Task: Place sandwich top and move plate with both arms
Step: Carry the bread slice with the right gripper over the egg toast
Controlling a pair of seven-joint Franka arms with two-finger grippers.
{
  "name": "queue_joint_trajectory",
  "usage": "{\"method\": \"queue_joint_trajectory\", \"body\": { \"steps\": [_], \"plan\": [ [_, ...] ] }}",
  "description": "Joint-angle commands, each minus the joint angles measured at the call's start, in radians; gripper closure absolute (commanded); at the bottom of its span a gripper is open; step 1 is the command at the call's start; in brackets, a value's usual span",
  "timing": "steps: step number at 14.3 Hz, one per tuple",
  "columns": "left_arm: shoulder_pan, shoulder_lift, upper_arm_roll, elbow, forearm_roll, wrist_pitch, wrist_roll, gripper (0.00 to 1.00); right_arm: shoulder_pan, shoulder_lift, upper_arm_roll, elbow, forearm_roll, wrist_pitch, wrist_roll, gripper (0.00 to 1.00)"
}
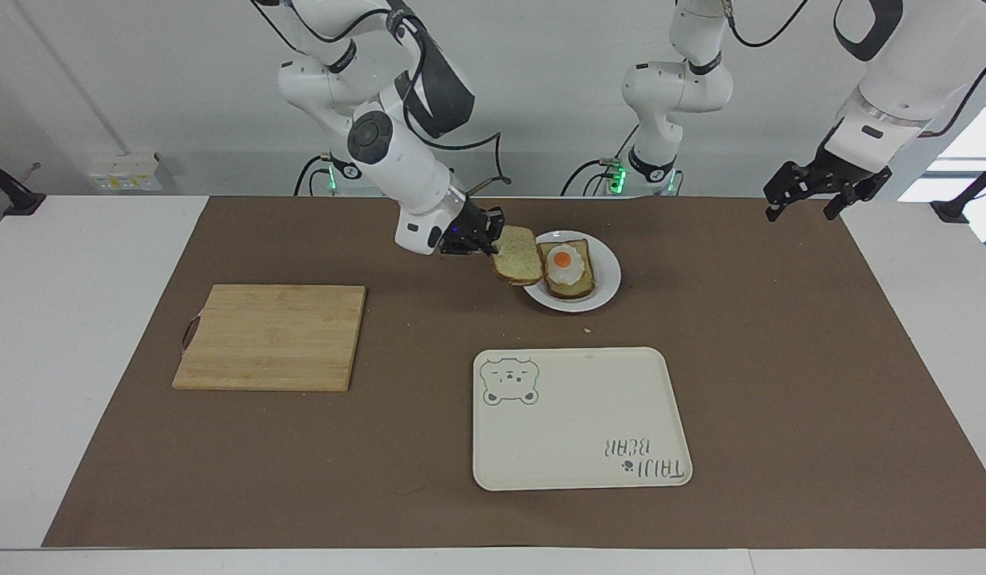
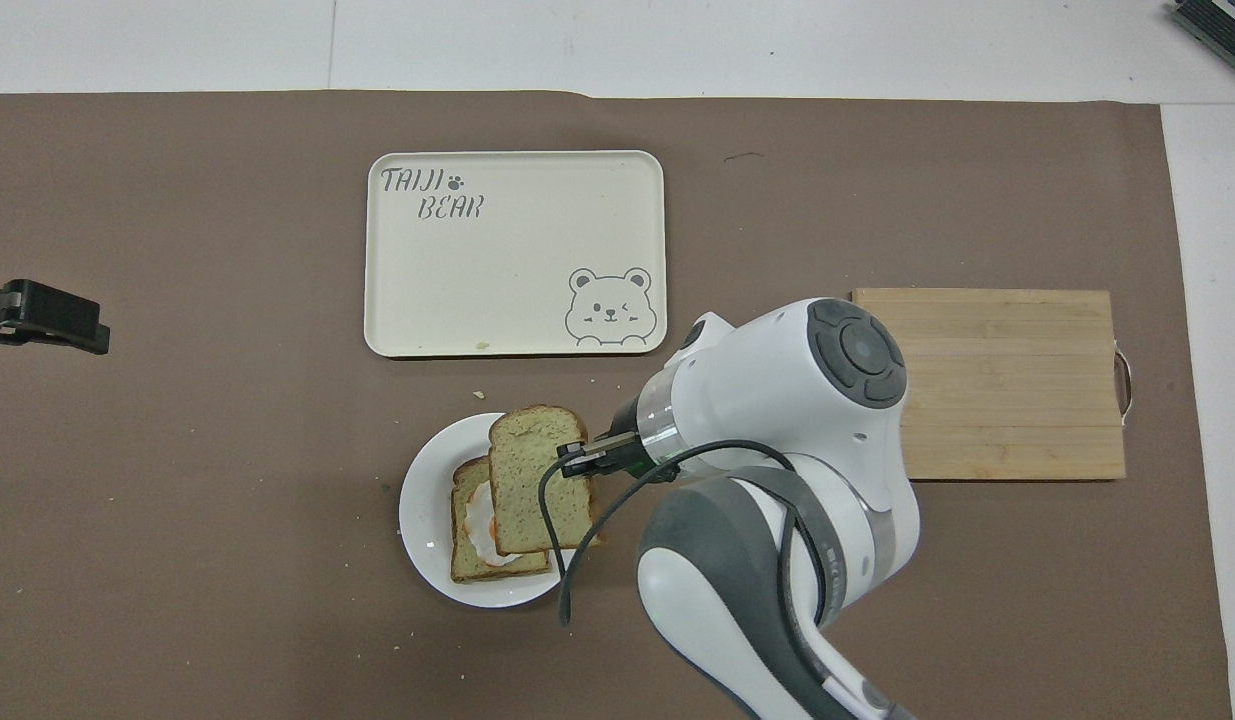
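Tabletop (image 1: 780,383), brown-covered, carries a cream rectangular bear-printed tray (image 1: 580,419) and a pale wooden cutting board (image 1: 271,337) at its 9 o'clock. Small round white plate (image 1: 607,275) with an egg-topped slice (image 1: 568,268) sits nearer the robots. Right gripper (image 1: 489,234) — jaws clamped on the speckled brown-crusted bread slice (image 1: 516,255) — holds it over the plate's edge. Left gripper (image 1: 804,196) hangs over the tabletop's end, jaws apart.
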Motion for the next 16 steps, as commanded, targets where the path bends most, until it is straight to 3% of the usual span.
{"method": "queue_joint_trajectory", "body": {
  "steps": [1, 6, 16],
  "plan": [
    [0.012, 0.008, -0.007, 0.022, 0.004, -0.023, 0.007, 0.00, 0.036, 0.012, 0.004, -0.024, 0.026, 0.065, 0.026, 1.00],
    [0.012, 0.008, -0.007, 0.022, 0.004, -0.023, 0.007, 0.00, 0.146, 0.098, 0.004, -0.044, 0.026, 0.246, 0.103, 1.00],
    [0.012, 0.008, -0.007, 0.022, 0.004, -0.023, 0.007, 0.00, 0.162, 0.176, 0.004, -0.085, 0.025, 0.339, 0.106, 1.00]
  ]
}}
